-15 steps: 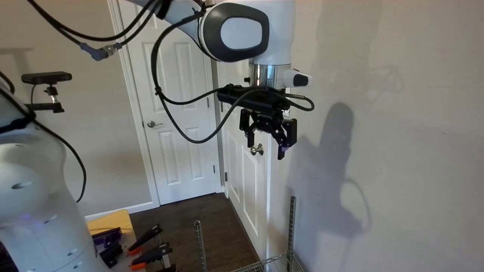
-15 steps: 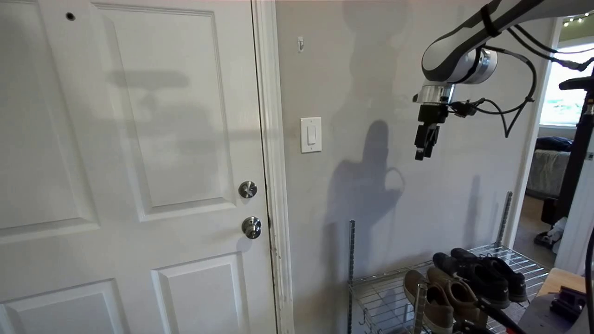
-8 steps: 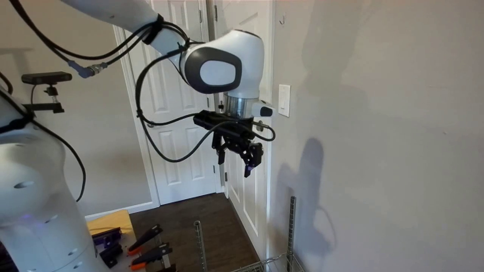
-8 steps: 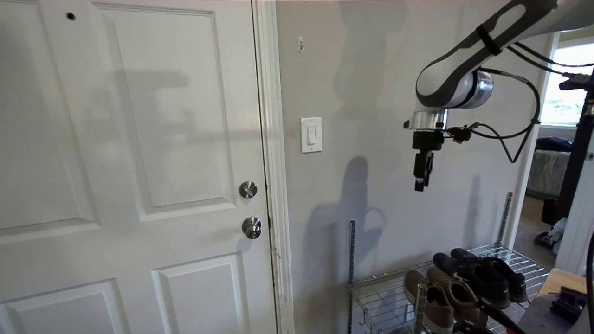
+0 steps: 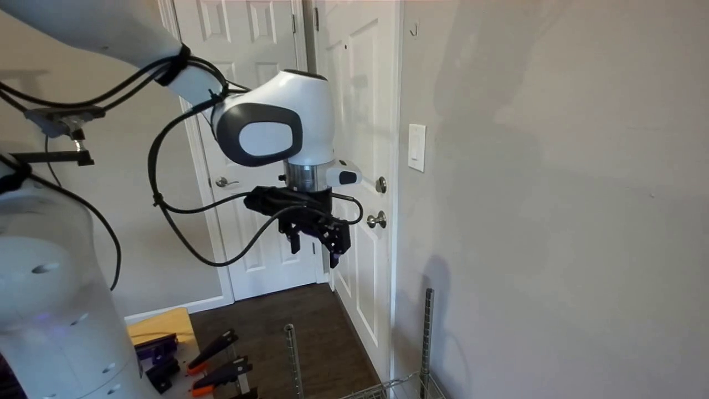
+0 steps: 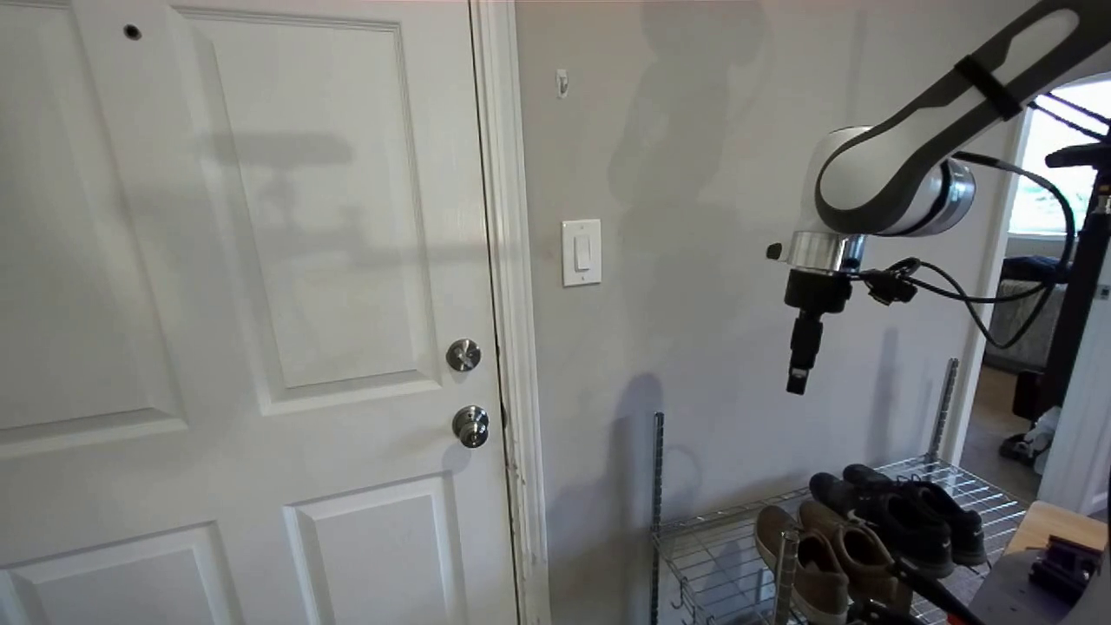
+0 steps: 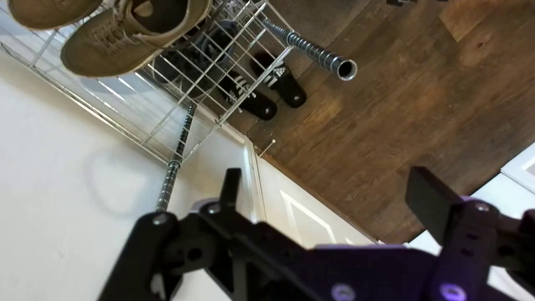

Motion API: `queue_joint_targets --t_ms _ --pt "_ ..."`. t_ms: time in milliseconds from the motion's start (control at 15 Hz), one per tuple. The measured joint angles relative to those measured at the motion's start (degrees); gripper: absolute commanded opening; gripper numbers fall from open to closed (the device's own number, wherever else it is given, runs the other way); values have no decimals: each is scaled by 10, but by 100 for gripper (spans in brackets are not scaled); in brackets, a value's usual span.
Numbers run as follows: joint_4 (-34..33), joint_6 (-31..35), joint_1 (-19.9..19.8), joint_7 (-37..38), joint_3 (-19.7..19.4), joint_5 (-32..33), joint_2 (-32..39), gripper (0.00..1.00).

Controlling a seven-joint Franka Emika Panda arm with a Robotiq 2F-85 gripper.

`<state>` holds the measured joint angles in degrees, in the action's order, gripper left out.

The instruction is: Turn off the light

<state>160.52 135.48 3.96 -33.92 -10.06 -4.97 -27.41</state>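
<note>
A broad beige wall (image 6: pixel 738 130) rises over a dark wood floor (image 7: pixel 397 104), beside a white panelled door (image 6: pixel 252 312) in its white frame (image 6: pixel 512 260), as your white arm with dark grey trim (image 6: pixel 885 182) extends nearby, a chrome wire rack (image 6: pixel 716 555) lower down. From the arm's end hangs your black two-fingered pincer (image 7: pixel 329 190), long axis nearly vertical and pointing down, its fingers (image 7: pixel 231 184) spread apart with nothing between them in the wrist view. Your goal, a white rectangular wall plate (image 6: pixel 569 260), sits just beside the door frame, well apart from the pincer: up and across toward the wall, as both exterior views suggest, with the offset along the wall hard to judge. Centred in it, the slim white rocker switch (image 6: pixel 582 253) stands upright, long axis vertical, face turned out into the room. Which end is pressed in cannot be made out. You appear to be positioning, nothing touching the switch; the next move probably calls for you to climb and close on the wall.
</note>
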Motion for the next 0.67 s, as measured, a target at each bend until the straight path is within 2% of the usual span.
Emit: queue_joint_targets --t_ms 400,667 --pt "-14 50 9 12 5 0 7 100" --pt "-19 87 34 55 53 2 36 100"
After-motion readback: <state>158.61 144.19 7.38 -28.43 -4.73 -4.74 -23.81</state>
